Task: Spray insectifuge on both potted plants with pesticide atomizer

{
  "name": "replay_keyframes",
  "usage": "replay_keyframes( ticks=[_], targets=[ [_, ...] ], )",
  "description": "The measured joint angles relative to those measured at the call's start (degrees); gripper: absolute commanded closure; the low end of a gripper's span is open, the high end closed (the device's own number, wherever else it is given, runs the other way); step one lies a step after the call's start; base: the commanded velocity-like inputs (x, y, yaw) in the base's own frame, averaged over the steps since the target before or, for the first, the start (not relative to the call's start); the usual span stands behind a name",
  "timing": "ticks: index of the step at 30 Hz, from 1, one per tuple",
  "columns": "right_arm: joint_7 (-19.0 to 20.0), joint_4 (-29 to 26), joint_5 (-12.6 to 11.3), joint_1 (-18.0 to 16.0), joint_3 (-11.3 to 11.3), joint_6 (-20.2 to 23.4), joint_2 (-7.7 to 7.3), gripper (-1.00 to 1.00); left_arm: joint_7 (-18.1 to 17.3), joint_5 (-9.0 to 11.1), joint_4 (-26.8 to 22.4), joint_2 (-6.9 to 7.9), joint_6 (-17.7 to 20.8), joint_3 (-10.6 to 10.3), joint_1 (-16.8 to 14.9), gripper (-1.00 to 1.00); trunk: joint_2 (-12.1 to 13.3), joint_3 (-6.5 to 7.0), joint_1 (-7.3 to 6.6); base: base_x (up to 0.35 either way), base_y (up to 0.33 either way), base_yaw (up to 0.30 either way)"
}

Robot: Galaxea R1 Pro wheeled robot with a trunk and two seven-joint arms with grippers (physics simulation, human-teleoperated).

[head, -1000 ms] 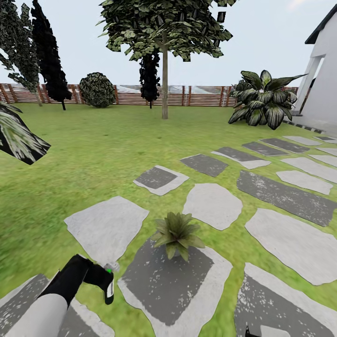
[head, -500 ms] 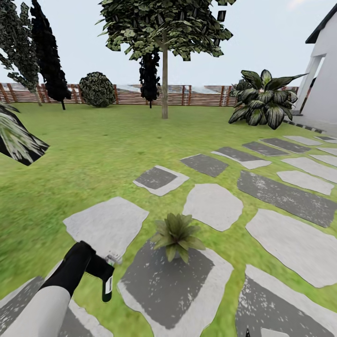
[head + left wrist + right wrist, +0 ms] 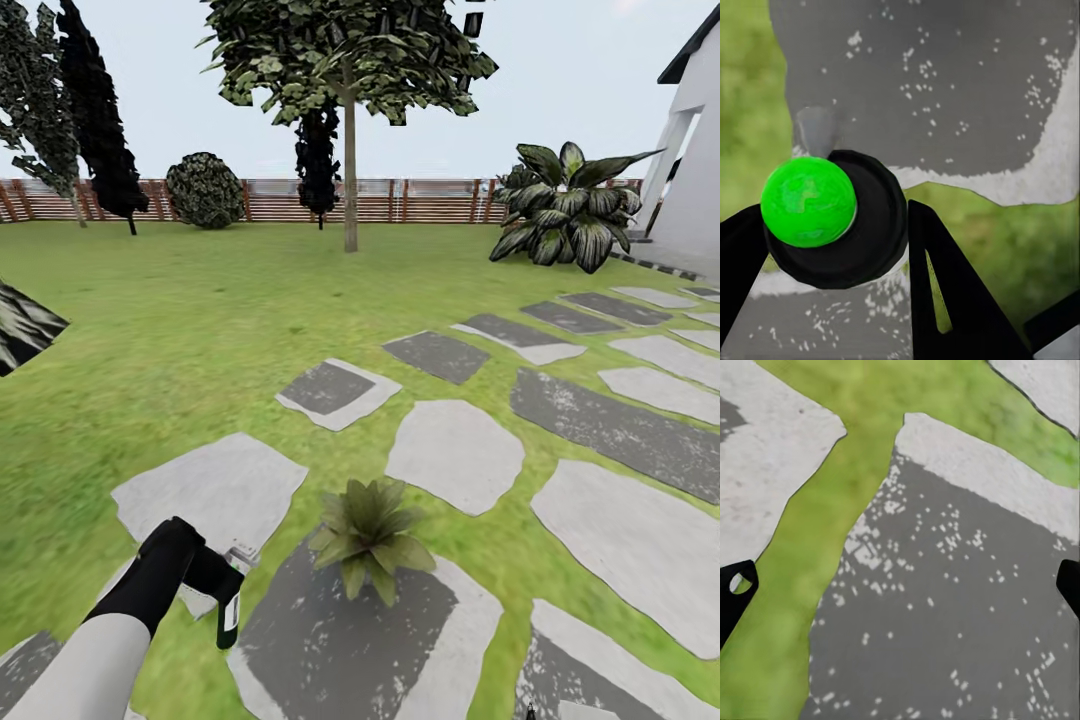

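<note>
Between the two black wedge-shaped fingers of the left pincer sits the pesticide atomizer, a slim dark bottle pinched at its sides; from the wrist camera its round black body carries a glossy bright-green ball on top and a pale translucent nozzle beyond it. Just beyond the pincer, off to its right side, a potted plant spreads a low rosette of broad pointed green leaves on a dark, white-speckled stepping stone with a pale ragged rim. Under and ahead of the pincer lie flat irregular grey slabs set in soft mottled lawn. Far ahead, a brown slatted fence, a thin-trunked tree and a round dark bush stand. The right pincer's black fingertips are spread wide over speckled stone and grass, nothing between them.
</note>
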Motion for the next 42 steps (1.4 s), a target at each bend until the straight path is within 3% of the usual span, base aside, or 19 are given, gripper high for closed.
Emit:
replay_keyframes(
  ticks=[11, 13, 25, 29, 32, 33, 35, 38, 42],
  targets=[
    [-0.08, 0.0, -0.05, 0.02, -0.01, -0.01, 0.06, -1.0, 0.01, 0.2, 0.61, -0.01, 0.0, -0.1, 0.04, 1.0, 0.0, -0.03, -0.01, 0.295, -0.15, -0.146],
    [-0.07, 0.08, -0.07, 0.0, 0.01, 0.02, 0.06, -1.0, -0.01, -0.02, 0.59, 0.67, -0.19, -0.28, 0.34, 1.0, 0.02, -0.13, 0.04, 0.0, 0.0, 0.0],
    [-0.07, 0.08, -0.09, 0.02, 0.0, -0.01, 0.06, -1.0, -0.12, 0.25, 0.72, 0.72, -0.09, -0.41, 0.35, 1.0, 0.0, -1.21, 0.03, 0.0, 0.0, 0.0],
    [-0.07, 0.08, -0.09, 0.04, 0.0, 0.0, 0.06, -1.0, -3.16, 0.12, 0.8, 1.08, -0.11, -0.44, 0.35, 1.0, 0.0, -1.57, 0.03, 0.0, 0.0, 0.0],
    [-0.07, 0.01, -0.09, 0.03, 0.0, -0.02, 0.08, -1.0, -8.52, -3.9, 0.71, 2.37, -0.22, -0.4, 0.21, 1.0, 0.0, -1.85, 0.03, 0.0, 0.0, 0.0],
    [-0.07, 0.0, -0.12, 0.01, 0.01, -0.02, 0.12, -1.0, -11.04, -8.0, 0.64, 2.8, -0.28, -0.34, 0.04, 1.0, 0.0, -1.94, 0.03, 0.0, 0.0, 0.0],
    [-0.07, -0.07, -0.16, 0.02, -0.13, -0.02, 0.1, -1.0, -13.74, -13.45, 0.52, 2.86, -0.23, -0.18, -0.08, 1.0, 0.0, -2.1, 0.03, 0.006, 0.0, 0.0],
    [-0.07, -0.09, -0.18, 0.01, -0.17, -0.02, 0.07, -1.0, -14.78, -16.18, 0.21, 2.42, -0.18, -0.2, -0.16, 1.0, 0.0, -2.18, 0.0, 0.229, 0.0, 0.0],
    [0.0, -0.1, -0.1, 0.04, -0.18, -0.03, -0.07, -1.0, -14.89, -16.62, 0.14, 2.3, -0.23, -0.23, -0.12, 1.0, 0.0, -2.19, -0.01, 0.323, 0.0, 0.0]
  ],
)
